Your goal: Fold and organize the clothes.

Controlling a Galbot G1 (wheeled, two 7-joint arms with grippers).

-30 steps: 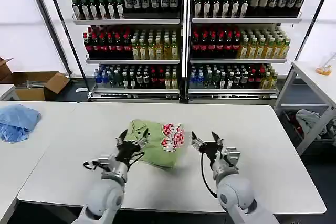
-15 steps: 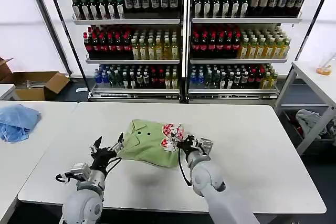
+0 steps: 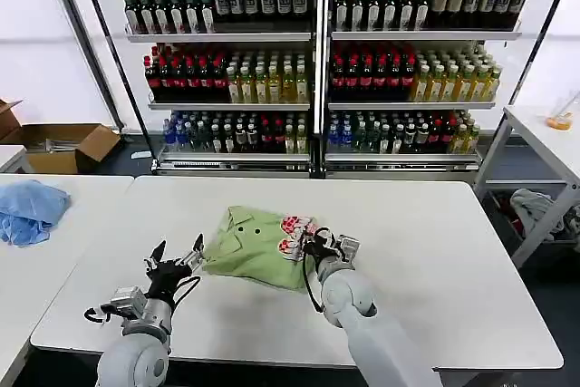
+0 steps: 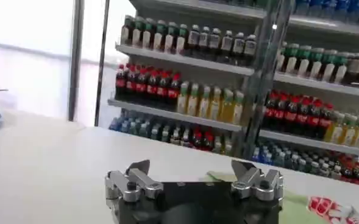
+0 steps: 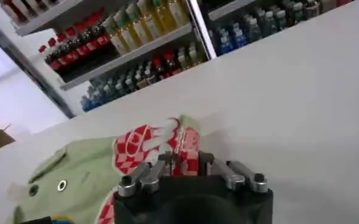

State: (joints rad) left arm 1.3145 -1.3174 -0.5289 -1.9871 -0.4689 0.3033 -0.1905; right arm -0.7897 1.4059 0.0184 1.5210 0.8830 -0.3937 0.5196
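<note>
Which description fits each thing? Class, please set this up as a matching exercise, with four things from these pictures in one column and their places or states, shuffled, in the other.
Things:
1. green T-shirt
2. left gripper
3. right gripper
4. blue cloth

Descriptions:
A. open, beside the shirt's left edge
B. bunched on the neighbouring table
C. shut on the printed edge
D. folded at mid-table

Pairs: 1-D, 2-A, 3-C, 4-B

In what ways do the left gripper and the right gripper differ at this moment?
The left gripper is open, its fingers spread, and it holds nothing; the right gripper is shut on the T-shirt. The left one is beside the shirt's left edge, the right one at its printed right edge. Only the right one is low over the table.
</note>
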